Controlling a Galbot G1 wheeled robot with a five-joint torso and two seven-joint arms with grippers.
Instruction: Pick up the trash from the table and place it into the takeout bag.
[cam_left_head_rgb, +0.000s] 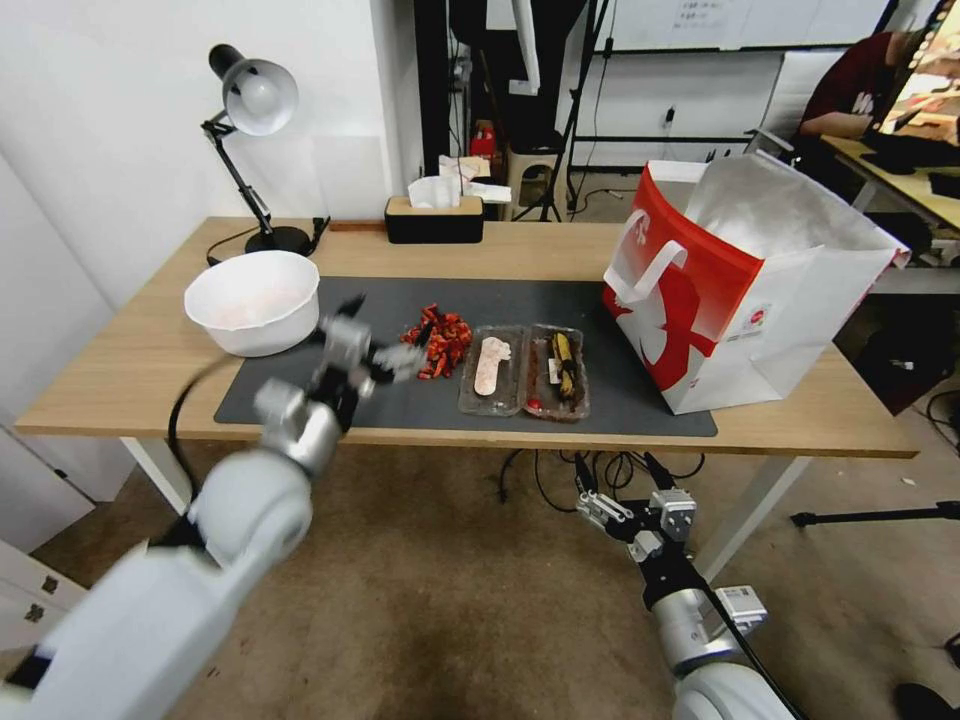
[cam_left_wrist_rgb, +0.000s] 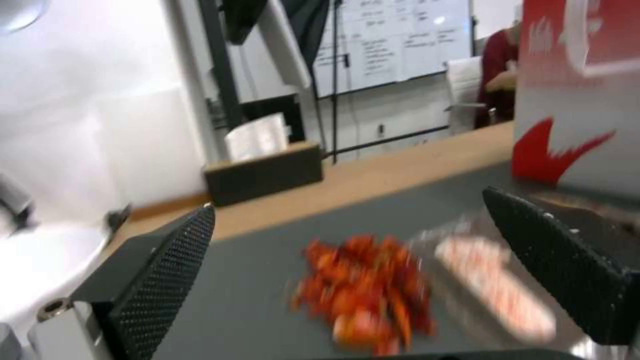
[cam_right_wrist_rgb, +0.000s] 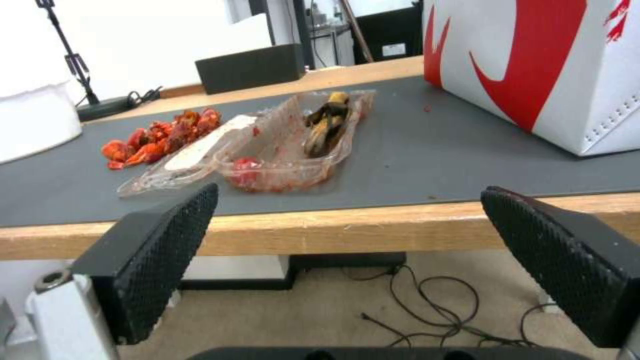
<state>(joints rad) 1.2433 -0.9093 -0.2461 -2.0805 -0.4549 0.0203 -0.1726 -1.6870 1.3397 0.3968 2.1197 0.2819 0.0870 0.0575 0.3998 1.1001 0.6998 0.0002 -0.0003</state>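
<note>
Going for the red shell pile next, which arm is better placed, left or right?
Left, likely. The left gripper hangs open over the mat, right beside the red shell pile. The right gripper is open too, but sits about level with the table edge, out in front of it.

two clear trays (cam_left_head_rgb: 523, 370), one bowl (cam_left_head_rgb: 253, 301), one bag (cam_left_head_rgb: 745, 283)

Head cam: high, looking fwd and down over whole tabletop (cam_left_head_rgb: 560, 250) from its near long edge. L wrist cam: low over the mat (cam_left_wrist_rgb: 267, 265), close to red scraps (cam_left_wrist_rgb: 363, 290), facing far edge, between left tool (cam_left_wrist_rgb: 400, 270) fingers. R wrist cam: in front of near edge, looking fwd across the mat, between right tool (cam_right_wrist_rgb: 373, 260) fingers. All three share scraps, trays (cam_right_wrist_rgb: 267, 150), takeout bag (cam_left_head_rgb: 740, 290).
</note>
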